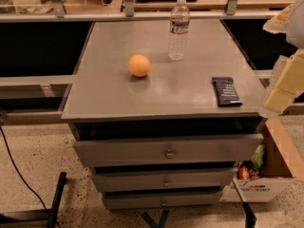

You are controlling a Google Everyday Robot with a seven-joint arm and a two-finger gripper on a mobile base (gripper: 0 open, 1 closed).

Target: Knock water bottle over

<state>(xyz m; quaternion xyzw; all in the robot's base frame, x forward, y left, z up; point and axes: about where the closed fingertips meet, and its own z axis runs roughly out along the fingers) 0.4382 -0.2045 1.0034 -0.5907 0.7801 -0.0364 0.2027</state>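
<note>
Here ribbed water bottle [178,30] stands upright, gripper [279,93] right.

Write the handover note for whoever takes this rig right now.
The gripper is at the right edge of the view, beside the right side of the table, far from the bottle.
The bottle stands upright near the middle of the table, cap on.
The orange ball sits in front of it to the left, apart; the dark packet lies front right.
Done: nothing yet.
Left: reach across and tip the bottle over.
</note>
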